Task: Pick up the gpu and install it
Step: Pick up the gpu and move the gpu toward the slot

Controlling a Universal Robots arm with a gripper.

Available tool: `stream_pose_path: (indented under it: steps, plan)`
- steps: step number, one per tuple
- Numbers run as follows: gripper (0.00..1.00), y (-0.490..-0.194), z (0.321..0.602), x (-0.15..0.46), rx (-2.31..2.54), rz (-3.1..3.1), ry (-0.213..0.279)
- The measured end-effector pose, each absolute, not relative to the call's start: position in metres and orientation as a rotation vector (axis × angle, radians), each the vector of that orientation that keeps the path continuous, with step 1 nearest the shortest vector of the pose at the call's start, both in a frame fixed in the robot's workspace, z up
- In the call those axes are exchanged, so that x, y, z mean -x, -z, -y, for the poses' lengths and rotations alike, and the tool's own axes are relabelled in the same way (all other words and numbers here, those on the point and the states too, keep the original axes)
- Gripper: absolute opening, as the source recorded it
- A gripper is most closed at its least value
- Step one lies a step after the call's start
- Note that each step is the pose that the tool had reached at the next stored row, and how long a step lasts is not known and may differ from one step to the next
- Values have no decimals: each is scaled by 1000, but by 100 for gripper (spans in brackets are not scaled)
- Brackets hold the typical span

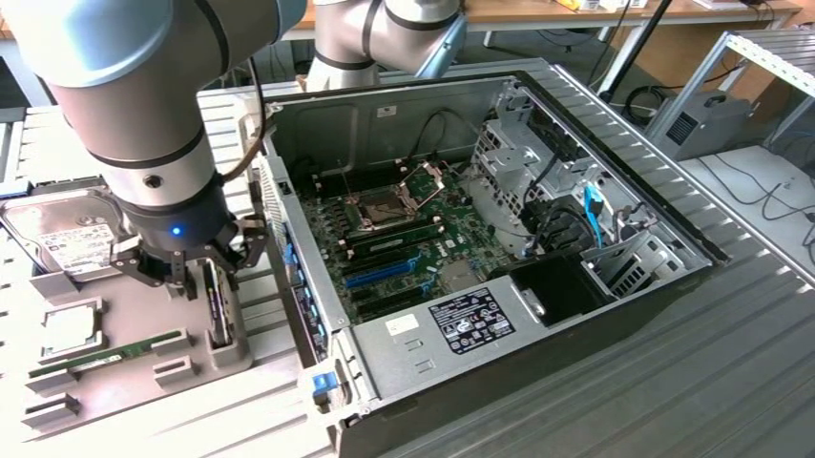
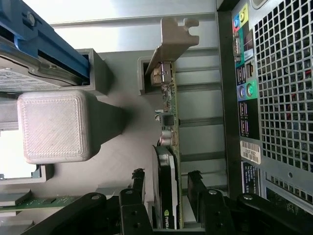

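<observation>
gripper (image 2: 167,182): hung part open, straddling gpu (image 2: 170,127) | gpu: stood on edge in holder (image 1: 237,359), guess so fingers (image 2: 138,186) could fit either side

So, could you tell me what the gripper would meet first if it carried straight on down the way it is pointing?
Most likely the graphics card, standing on edge in the grey holder. The open gripper straddles it, so the card comes first, though depth is unclear.
</observation>
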State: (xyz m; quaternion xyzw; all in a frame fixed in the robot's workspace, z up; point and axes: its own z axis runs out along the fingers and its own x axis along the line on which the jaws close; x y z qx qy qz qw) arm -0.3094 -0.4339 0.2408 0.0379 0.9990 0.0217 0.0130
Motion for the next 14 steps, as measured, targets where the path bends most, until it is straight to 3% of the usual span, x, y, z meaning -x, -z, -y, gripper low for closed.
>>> stream_pose_path:
  steps: [14]
  plan:
    - [48,-241,436,308,-118,-3113,-68]
